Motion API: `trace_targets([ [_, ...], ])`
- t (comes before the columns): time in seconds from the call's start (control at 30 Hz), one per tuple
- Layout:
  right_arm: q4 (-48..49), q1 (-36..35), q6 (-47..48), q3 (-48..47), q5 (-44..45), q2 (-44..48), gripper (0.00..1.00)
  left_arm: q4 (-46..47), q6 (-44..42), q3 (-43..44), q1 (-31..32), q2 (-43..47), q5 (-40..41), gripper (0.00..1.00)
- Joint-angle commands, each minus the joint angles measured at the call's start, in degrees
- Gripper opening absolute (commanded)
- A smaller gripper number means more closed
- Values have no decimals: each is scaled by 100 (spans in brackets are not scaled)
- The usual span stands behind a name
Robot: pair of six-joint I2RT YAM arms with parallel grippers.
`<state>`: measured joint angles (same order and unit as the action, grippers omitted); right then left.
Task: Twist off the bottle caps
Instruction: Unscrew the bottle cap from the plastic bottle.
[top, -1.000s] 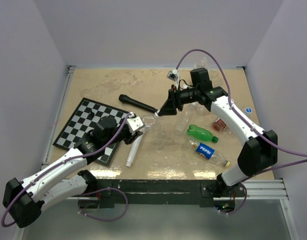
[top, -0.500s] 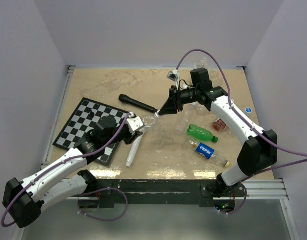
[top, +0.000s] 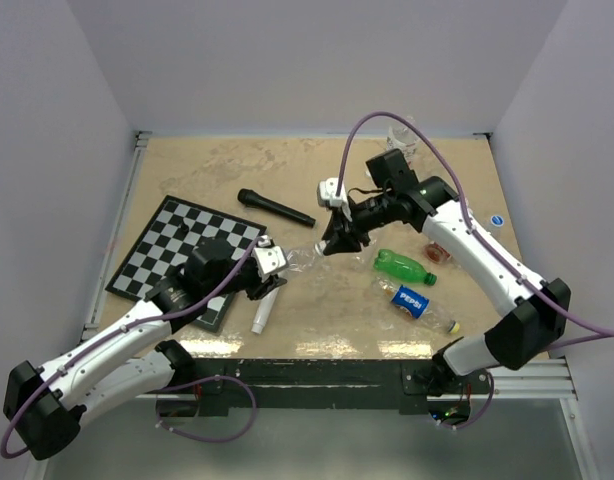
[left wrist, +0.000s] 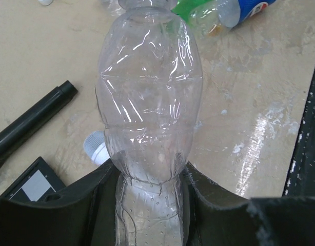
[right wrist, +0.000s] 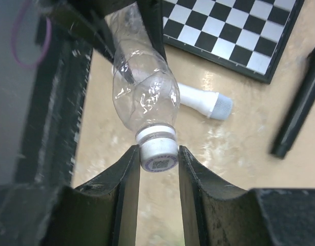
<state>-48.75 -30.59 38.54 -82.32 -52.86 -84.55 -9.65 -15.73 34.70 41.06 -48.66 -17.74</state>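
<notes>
My left gripper is shut on the base end of a clear plastic bottle, held above the table with its neck toward the right arm. The left wrist view shows the bottle squeezed between both fingers of the left gripper. Its white cap sits between the fingers of my right gripper, which close on the cap's sides. The right gripper meets the bottle's neck from the far right. A small blue cap lies at the right edge.
A green bottle and a Pepsi bottle lie right of centre. A chessboard lies left, a black microphone behind it, a white microphone under the held bottle. Another clear bottle stands at the back.
The right arm has swung nearer and lower, and its wrist has turned. The left gripper and its bottle have shifted slightly toward the near edge.
</notes>
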Motion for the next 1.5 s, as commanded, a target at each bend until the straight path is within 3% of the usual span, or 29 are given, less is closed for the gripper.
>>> trace_targets([
  [0.0, -1005, -501, 2734, -30, 258, 448, 0, 763, 35, 37, 16, 147, -265, 0],
  [0.23, -820, -501, 3958, 15, 742, 607, 0, 789, 52, 20, 7, 129, -379, 0],
  [0.47, -776, -501, 4047, 32, 645, 677, 0, 807, 43, 19, 16, 112, -511, 0],
  [0.6, -408, -501, 3477, 111, 523, 756, 0, 807, 70, 11, 16, 112, -538, 0],
  [0.8, 58, -466, 2695, 296, 338, 914, 24, 807, 70, 11, 16, 129, -512, 0],
  [0.93, 427, -255, 1914, 384, 250, 1098, 61, 815, 70, 19, 16, 120, -494, 0],
  [1.03, 778, -18, 1219, 506, 75, 1274, 78, 798, 61, 28, 16, 120, -459, 0],
  [1.33, 1472, 773, -170, 1174, -541, 1907, 97, 798, 61, 19, 16, 94, -388, 0],
  [1.47, 2070, 949, -1293, 1587, -489, 2101, 98, 798, 70, 20, 16, 85, -292, 0],
])
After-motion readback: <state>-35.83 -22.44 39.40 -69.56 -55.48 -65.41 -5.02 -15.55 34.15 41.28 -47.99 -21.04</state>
